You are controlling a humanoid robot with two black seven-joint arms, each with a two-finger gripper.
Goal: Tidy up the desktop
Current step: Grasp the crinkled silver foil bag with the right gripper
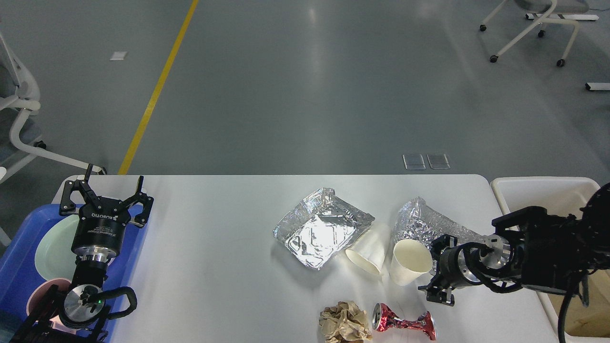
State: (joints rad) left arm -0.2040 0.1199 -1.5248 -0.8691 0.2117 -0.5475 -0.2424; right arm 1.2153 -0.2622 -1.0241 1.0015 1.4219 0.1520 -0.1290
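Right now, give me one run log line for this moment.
left end effector open over tray | right end effector open beside cup | desktop cluttered

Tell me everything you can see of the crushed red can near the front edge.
The crushed red can lies on its side on the desktop, near the front edge. It looks like thin metal, shiny red with white markings, pinched flat at the waist while both ends flare. Its silver top faces left, toward the crumpled brown paper ball beside it; whether they touch is unclear. The right gripper is above and right of it, apart.
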